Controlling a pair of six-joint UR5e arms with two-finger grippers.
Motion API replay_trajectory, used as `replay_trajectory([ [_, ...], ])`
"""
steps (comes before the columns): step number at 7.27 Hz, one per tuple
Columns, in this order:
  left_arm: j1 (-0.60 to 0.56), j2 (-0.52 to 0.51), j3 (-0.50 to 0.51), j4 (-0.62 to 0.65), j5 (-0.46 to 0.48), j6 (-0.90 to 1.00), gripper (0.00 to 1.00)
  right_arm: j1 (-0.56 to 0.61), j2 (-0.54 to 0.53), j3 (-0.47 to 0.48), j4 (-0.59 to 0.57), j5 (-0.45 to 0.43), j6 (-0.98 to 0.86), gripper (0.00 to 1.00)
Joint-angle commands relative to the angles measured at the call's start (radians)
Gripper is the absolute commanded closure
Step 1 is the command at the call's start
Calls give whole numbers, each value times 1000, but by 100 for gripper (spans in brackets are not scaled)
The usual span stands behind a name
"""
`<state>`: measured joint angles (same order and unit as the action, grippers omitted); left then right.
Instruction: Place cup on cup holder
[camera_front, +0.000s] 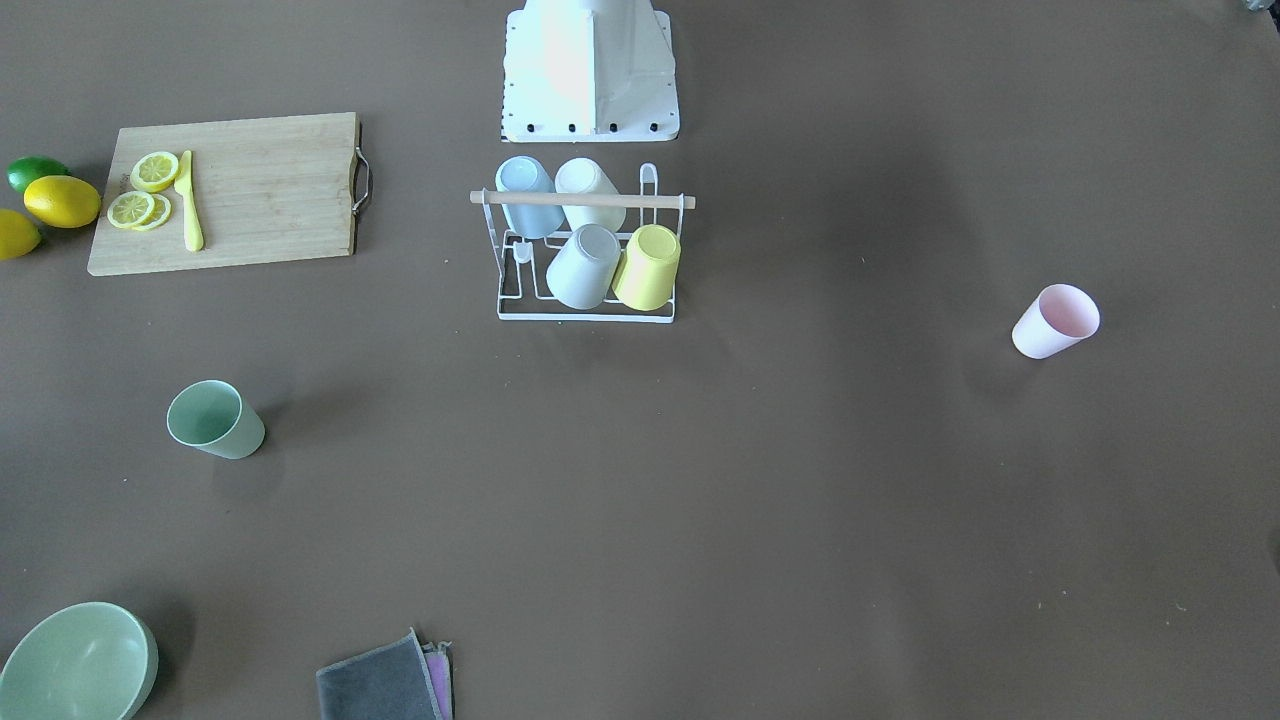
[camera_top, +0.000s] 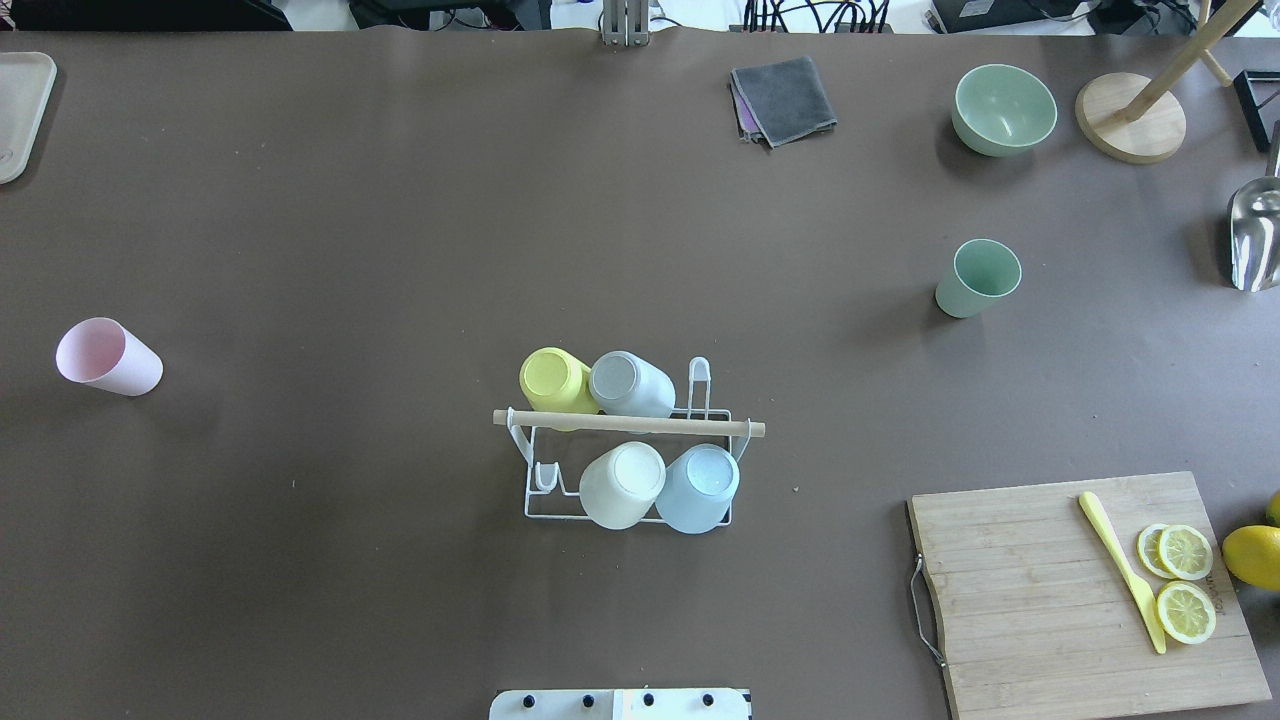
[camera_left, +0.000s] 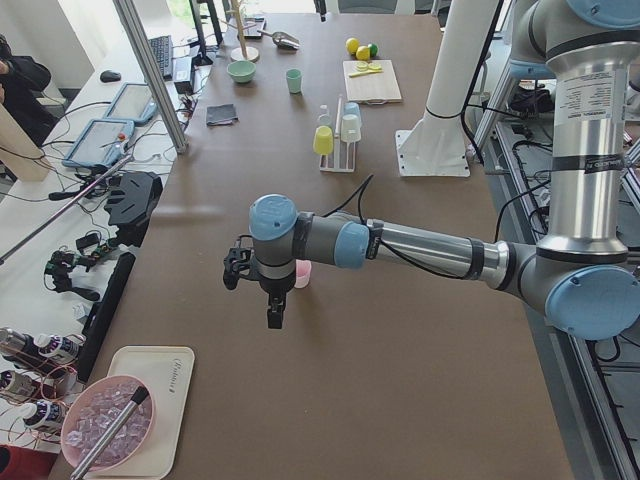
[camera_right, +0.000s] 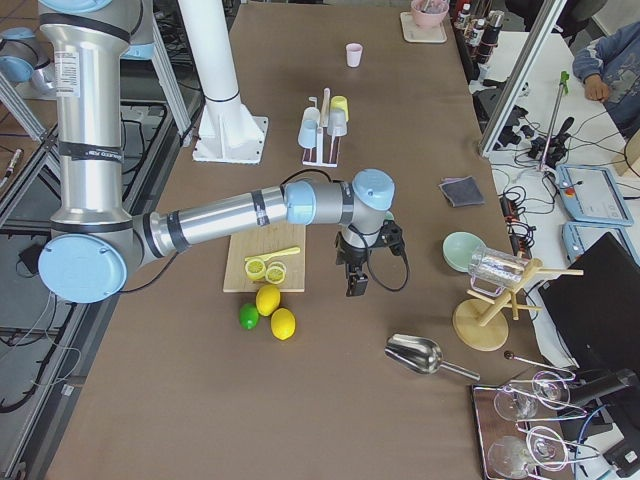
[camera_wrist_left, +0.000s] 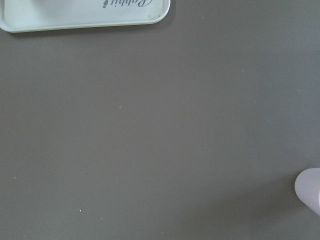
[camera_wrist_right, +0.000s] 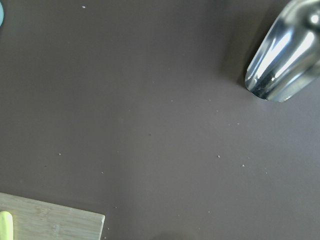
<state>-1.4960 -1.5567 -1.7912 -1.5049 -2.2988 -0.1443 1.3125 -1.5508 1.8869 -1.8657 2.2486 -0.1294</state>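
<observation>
The white wire cup holder (camera_front: 580, 200) with a wooden rod across its top stands mid-table near the robot's base and holds several upturned cups; it also shows in the overhead view (camera_top: 630, 424). A pink cup (camera_top: 108, 357) stands on the table's left, a green cup (camera_top: 978, 277) on the far right. My left gripper (camera_left: 270, 310) hangs above the table just before the pink cup (camera_left: 302, 273); the cup's edge shows in the left wrist view (camera_wrist_left: 310, 190). My right gripper (camera_right: 355, 285) hangs beside the cutting board. I cannot tell whether either gripper is open or shut.
A wooden cutting board (camera_top: 1080, 590) carries lemon slices and a yellow knife, with lemons and a lime beside it. A green bowl (camera_top: 1003, 108), a grey cloth (camera_top: 783, 98), a wooden stand (camera_top: 1130, 128) and a metal scoop (camera_wrist_right: 285, 60) lie at the far right. A tray (camera_wrist_left: 85, 12) lies at the left end.
</observation>
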Motion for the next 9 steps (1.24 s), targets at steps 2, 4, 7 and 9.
replay_trajectory([
  [2,104,-234,45,228,5,6,2,-220,229,-20,-133,-41,84,0],
  [4,129,-343,131,320,33,194,2,-284,412,-118,-215,-82,99,0],
  [7,143,-506,248,526,53,298,2,-315,623,-321,-228,-118,74,0],
  [9,157,-563,382,528,47,375,2,-323,777,-518,-228,-180,-56,0],
])
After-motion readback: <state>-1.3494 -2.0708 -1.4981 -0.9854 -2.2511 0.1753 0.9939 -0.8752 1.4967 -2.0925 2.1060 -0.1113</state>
